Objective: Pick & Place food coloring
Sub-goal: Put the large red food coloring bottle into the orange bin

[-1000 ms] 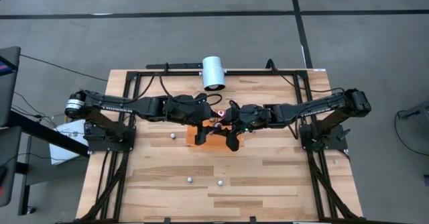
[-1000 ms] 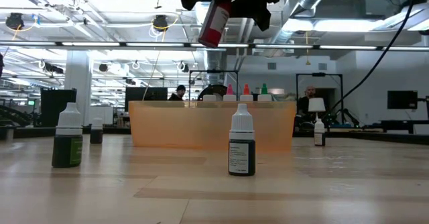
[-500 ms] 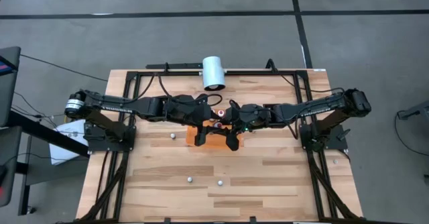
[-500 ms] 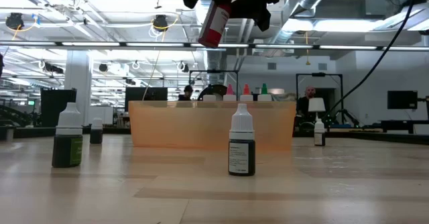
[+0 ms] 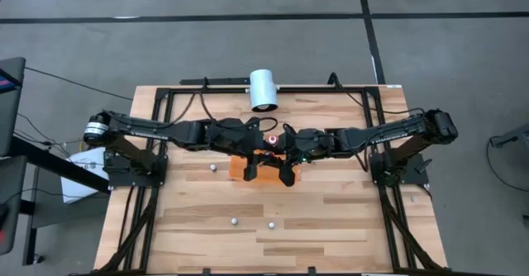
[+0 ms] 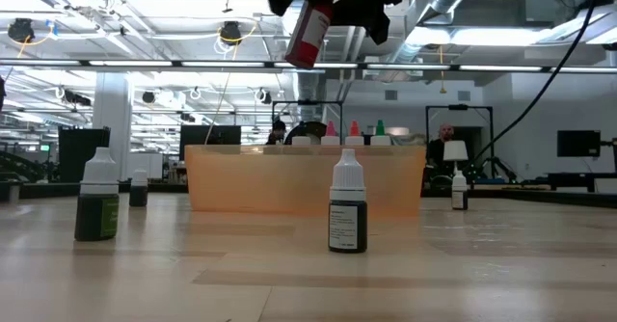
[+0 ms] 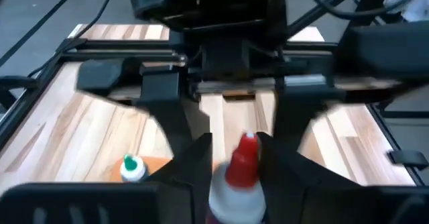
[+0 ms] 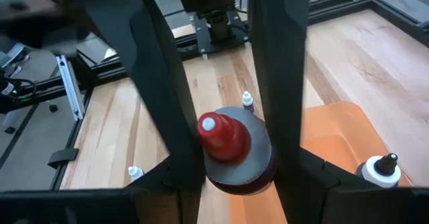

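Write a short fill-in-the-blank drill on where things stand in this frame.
1. The bottle held above the tray has a ____ body.
2. Both grippers, left and right, meet over the ____ tray.
3. In the low view, the nearest standing bottle wears a ____ cap.

Missing: red; orange; white

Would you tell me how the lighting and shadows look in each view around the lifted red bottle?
High view: even light, no hard shadows on the table, where the left gripper and right gripper meet. Low view: ceiling lamps behind leave the arms as silhouettes; the orange tray glows through. Right wrist view: the red bottle between the right jaws is well lit, without glare.
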`<state>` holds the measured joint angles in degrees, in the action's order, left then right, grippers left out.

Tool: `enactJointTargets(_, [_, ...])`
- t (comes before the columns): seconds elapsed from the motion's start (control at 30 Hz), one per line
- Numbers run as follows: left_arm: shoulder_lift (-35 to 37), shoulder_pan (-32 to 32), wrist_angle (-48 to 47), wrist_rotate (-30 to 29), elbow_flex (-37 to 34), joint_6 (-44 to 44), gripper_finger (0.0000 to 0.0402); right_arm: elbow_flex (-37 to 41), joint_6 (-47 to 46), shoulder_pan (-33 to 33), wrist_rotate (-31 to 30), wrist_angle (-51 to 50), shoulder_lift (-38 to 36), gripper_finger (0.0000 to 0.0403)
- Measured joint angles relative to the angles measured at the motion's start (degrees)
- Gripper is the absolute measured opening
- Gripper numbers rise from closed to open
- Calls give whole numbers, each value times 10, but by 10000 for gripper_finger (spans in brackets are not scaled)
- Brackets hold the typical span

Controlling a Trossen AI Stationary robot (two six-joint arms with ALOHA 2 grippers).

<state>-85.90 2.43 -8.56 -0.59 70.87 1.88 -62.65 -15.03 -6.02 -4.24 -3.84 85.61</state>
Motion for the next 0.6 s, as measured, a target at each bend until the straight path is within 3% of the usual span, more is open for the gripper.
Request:
enactJointTargets(0.33, [-16, -4, 6, 29, 0, 9, 37, 2, -3, -6, 2, -16, 1, 145])
enactJointTargets(0.6, [-7, -17, 1, 36, 0, 19, 37, 0, -3, -6, -3, -8, 0, 146])
